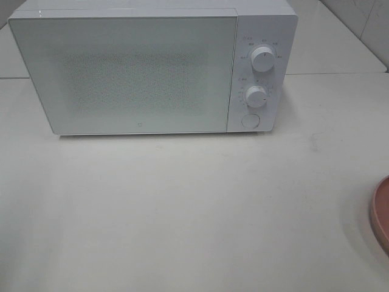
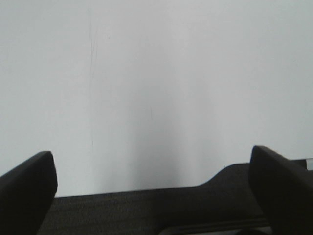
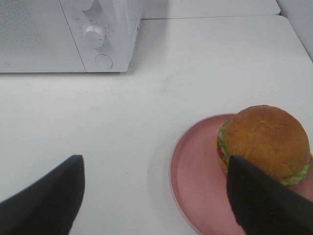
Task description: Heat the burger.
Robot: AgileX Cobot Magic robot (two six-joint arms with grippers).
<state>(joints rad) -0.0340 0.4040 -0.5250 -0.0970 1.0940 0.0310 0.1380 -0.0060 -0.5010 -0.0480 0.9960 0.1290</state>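
Exterior high view: a white microwave [image 1: 152,67] sits with its door shut at the back of a pale, matte surface [image 1: 182,207], two round dials and a round button stacked on its right-hand panel. Neither arm shows in this view; only a sliver of a pink plate [image 1: 382,213] cuts in at the right edge.

The right wrist camera looks down past the right pincer [image 3: 156,196], whose two dark fingers [image 3: 44,200] stand wide apart, released and holding nothing, above the surface. One finger overlaps the near side of the burger [image 3: 266,142] in this view (whether it touches cannot be told). The burger, a glossy golden-brown dome over ruffled green lettuce with a trace of red, rests on the flat, round, pink plate [image 3: 195,166], toward the side away from the microwave [image 3: 73,34]. Plate and microwave lie well apart, with bare surface [image 3: 122,122] between them.

The left wrist camera shows the left pincer [image 2: 156,186] likewise spread wide and empty, its dark, blunt fingers [image 2: 24,186] framing a plain white surface [image 2: 156,88] marked by a faint thin line; a dark band runs along the near edge beneath them.

In front of the microwave door the surface lies open from edge to edge.
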